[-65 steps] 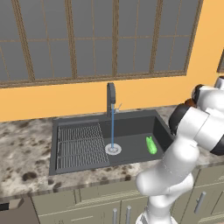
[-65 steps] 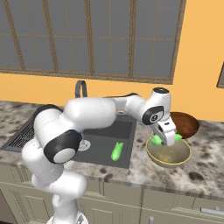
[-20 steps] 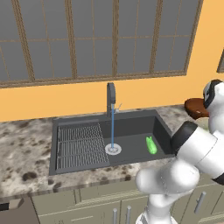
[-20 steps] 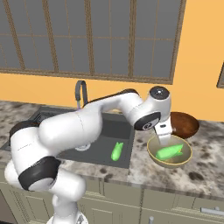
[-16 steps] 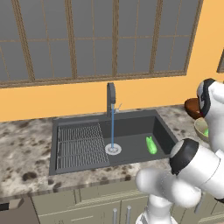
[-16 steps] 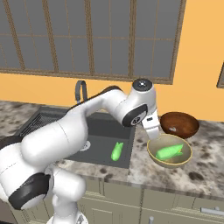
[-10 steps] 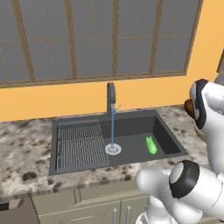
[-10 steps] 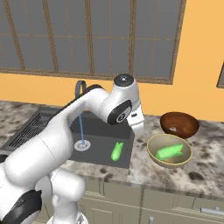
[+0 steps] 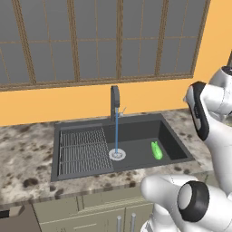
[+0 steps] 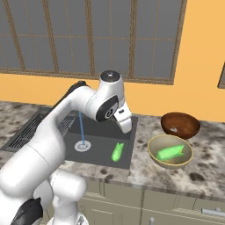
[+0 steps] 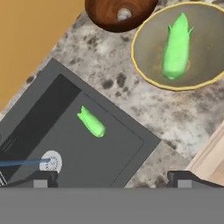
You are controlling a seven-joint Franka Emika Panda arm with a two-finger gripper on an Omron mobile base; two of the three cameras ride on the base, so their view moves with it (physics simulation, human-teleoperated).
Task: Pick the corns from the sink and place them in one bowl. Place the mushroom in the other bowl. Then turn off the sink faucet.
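Note:
One corn [image 10: 117, 151] [image 9: 156, 150] [image 11: 92, 123] lies on the floor of the dark sink [image 9: 136, 131], right of the drain. A second corn [image 10: 170, 152] [image 11: 176, 46] rests in the tan-olive bowl [image 10: 154, 158] [image 11: 144, 74] on the counter. Behind that stands the reddish-brown bowl [image 10: 191, 125] [image 11: 105, 19] with a small pale thing in it, apparently the mushroom [image 10: 176, 129] [image 11: 124, 14]. My gripper [image 10: 126, 126] [image 11: 112, 180] hangs open and empty above the sink's right edge. Water runs from the faucet [image 9: 115, 100].
A ribbed draining section [image 9: 84, 152] takes up the sink's left half, and the round drain [image 9: 117, 154] [image 11: 51, 161] sits under the stream. Speckled stone counter [image 10: 145, 176] surrounds the basin. An orange wall and window rise behind.
The corn was let go into the tan-olive bowl. Since then the hand has swung left, from over that bowl to above the sink's right edge, jaws staying wide.

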